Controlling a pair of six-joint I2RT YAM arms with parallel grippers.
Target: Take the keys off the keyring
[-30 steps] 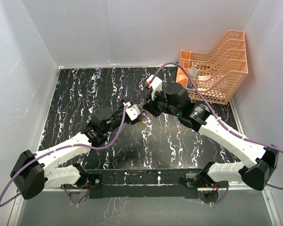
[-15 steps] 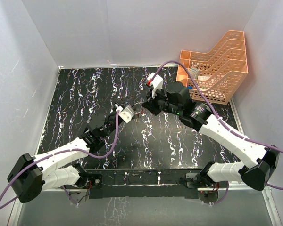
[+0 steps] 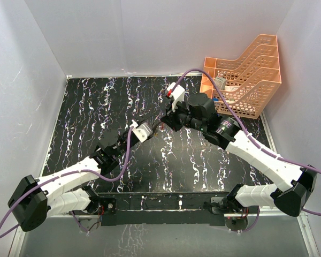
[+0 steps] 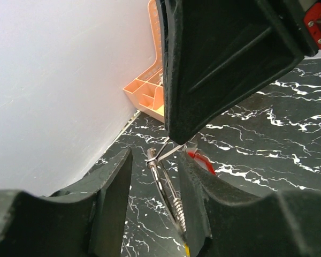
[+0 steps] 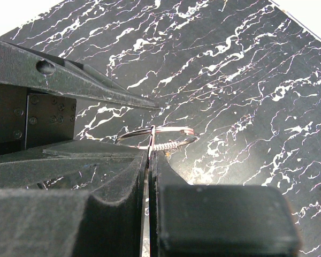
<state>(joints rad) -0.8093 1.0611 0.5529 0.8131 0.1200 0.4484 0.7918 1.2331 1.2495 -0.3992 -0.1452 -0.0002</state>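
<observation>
right gripper (image 5: 150, 154) clamped on keyring (image 5: 174, 130), loop jutting past its tips | left gripper (image 4: 155, 159) jaws apart, keyring between them | red key (image 4: 201, 161) just beside

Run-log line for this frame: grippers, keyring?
right gripper: shut on keyring | left gripper: open, straddling keyring | red key: beside ring

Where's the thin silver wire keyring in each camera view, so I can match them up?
Top external: thin silver wire keyring, a faint glint near table centre.
Left wrist: keyring at lower centre, between the left gripper's black fingers.
Right wrist: keyring at centre, pinched by the shut right gripper.
Shared landmark: the black, white-veined tabletop.
</observation>
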